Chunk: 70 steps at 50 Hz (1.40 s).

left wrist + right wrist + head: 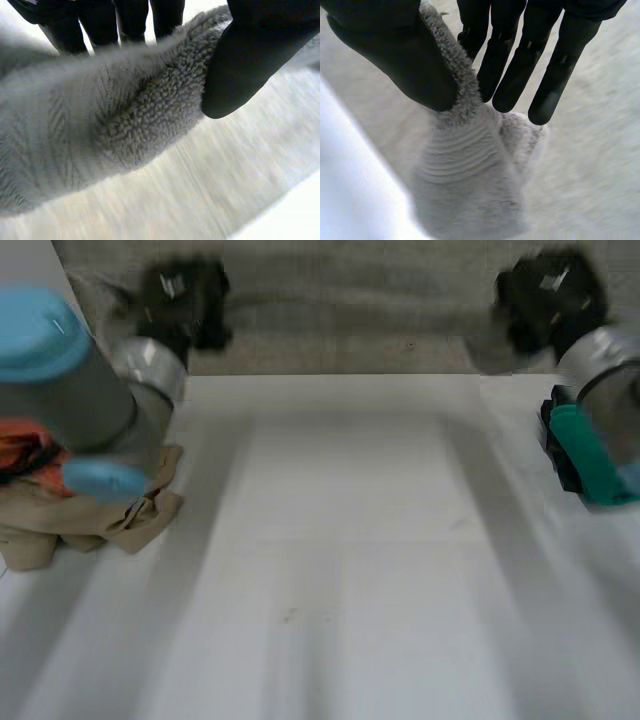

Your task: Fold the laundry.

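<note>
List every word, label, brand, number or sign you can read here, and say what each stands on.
None can be read. The grey towel, the pile of beige and orange clothes, the teal cloth and the white table show no writing. Pale flecks on the left hand and the right hand are too blurred to read.
</note>
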### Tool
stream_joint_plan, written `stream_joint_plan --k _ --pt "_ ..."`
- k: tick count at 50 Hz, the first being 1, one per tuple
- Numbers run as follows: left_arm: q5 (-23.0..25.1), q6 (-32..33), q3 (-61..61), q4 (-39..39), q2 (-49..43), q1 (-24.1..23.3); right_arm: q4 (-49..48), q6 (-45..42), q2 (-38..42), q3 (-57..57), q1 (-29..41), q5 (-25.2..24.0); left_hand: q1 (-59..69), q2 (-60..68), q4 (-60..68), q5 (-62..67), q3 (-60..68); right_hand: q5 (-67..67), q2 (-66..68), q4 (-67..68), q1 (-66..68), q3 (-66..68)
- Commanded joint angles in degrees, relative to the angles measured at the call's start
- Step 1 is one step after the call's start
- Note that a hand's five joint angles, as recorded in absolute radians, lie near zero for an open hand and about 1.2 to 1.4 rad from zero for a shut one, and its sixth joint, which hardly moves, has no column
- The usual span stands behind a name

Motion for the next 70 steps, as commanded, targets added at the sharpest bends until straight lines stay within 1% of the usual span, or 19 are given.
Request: stream_joint_plan --k 1,6,9,10,13,14,17,21,27,31,38,44,50,53,54,58,62,64,70 --pt "0.06 1.13 -15.89 5.01 -7.77 0.29 -1.35 -0.90 6.29 14.44 1.32 -4.31 -3.00 -5.05 -4.85 -1.19 -4.50 12.59 12.77 11.35 16.29 11.72" --pt "-0.03 4.81 -19.50 4.76 -10.77 0.91 -0.65 -5.99 12.18 18.40 0.35 -3.08 -24.04 -26.08 -25.89 -22.23 -25.54 8.72 8.90 7.48 12.41 7.84" --pt "-0.03 8.15 -21.26 2.39 -9.36 1.26 1.45 -9.34 12.98 19.63 -0.53 -1.33 -32.29 -34.34 -34.14 -30.48 -33.80 -2.70 -2.52 -3.94 1.00 -3.57" --pt "-0.03 9.21 -21.96 0.90 -7.79 1.70 2.94 -10.04 12.46 20.16 -0.79 -0.54 -36.31 -38.36 -38.16 -34.50 -37.81 -11.57 -11.38 -12.80 -7.87 -12.44" --pt "0.32 10.27 -23.28 -0.96 -5.06 2.23 4.71 -10.05 10.79 20.69 -1.05 0.35 -42.56 -44.60 -44.40 -40.74 -44.06 -24.06 -23.88 -25.30 -20.36 -24.93" --pt "0.49 10.44 -24.15 -1.83 -3.31 2.66 5.93 -9.70 9.04 21.13 -1.14 0.78 -45.90 -47.95 -47.75 -44.09 -47.41 -32.43 -32.25 -33.67 -28.73 -33.30" --pt "1.20 10.45 -25.91 -2.98 -0.06 3.45 8.13 -8.56 5.09 22.27 -1.41 0.61 -47.95 -50.00 -49.80 -46.14 -49.45 -39.05 -38.87 -40.29 -35.36 -39.93" --pt "2.86 10.36 -28.46 -3.69 3.29 5.21 9.81 -6.80 1.83 23.85 -2.02 0.17 -49.14 -51.18 -50.99 -47.33 -50.64 -40.76 -40.57 -41.99 -37.06 -41.63" --pt "6.20 10.27 -31.63 -3.86 5.58 8.81 10.51 -5.91 -0.11 24.91 -3.51 -1.32 -43.76 -45.81 -45.61 -41.95 -45.26 -39.08 -38.90 -40.32 -35.38 -39.95" --pt "8.49 10.18 -33.21 -5.35 6.11 11.62 10.60 -6.53 0.06 24.91 -4.92 -2.55 -31.17 -33.22 -33.02 -29.36 -32.67 -34.03 -33.85 -35.27 -30.34 -34.90" --pt "11.31 10.10 -34.27 -8.69 5.76 12.68 10.69 -7.50 2.52 23.86 -6.59 -5.98 -22.23 -24.27 -24.08 -20.42 -23.73 -27.47 -27.29 -28.71 -23.78 -28.35" --pt "12.54 9.75 -34.36 -11.59 5.49 12.42 11.57 -4.08 6.12 21.66 -6.59 -6.33 -11.14 -13.18 -12.99 -9.33 -12.64 -19.57 -19.39 -20.80 -15.87 -20.44" --pt "12.89 9.22 -34.45 -12.12 5.41 11.63 12.01 -0.65 8.41 20.25 -6.33 -6.24 -11.11 -13.16 -12.96 -9.30 -12.62 -19.39 -19.21 -20.63 -15.70 -20.26" --pt "12.80 9.48 -34.18 -12.03 4.44 10.84 11.75 -0.38 9.55 19.29 -5.98 -5.89 -16.81 -18.86 -18.66 -15.00 -18.31 -19.56 -19.38 -20.80 -15.86 -20.43" --pt "12.54 9.57 -33.92 -11.95 3.83 10.49 11.83 -0.03 9.99 18.67 -5.80 -5.72 -23.00 -25.05 -24.85 -21.19 -24.50 -19.56 -19.38 -20.80 -15.86 -20.43" --pt "11.40 9.74 -32.34 -11.68 1.90 9.70 12.01 0.06 10.70 17.61 -5.19 -5.10 -27.60 -29.64 -29.45 -25.79 -29.10 -17.89 -17.71 -19.13 -14.19 -18.76" --pt "9.11 9.74 -29.88 -12.03 -0.13 9.00 11.31 0.24 11.13 17.26 -4.92 -4.75 -30.29 -32.34 -32.14 -28.48 -31.79 -2.45 -2.27 -3.69 1.25 -3.32" --pt "7.63 9.74 -28.48 -12.03 -1.18 8.47 10.61 -0.02 11.40 17.09 -4.66 -4.75 -30.46 -32.51 -32.31 -28.65 -31.96 12.49 12.67 11.25 16.19 11.62" --pt "5.42 9.74 -25.22 -12.12 -3.29 6.80 9.46 0.32 11.22 17.00 -4.48 -4.84 -30.63 -32.68 -32.48 -28.82 -32.13 12.59 12.77 11.35 16.29 11.72"
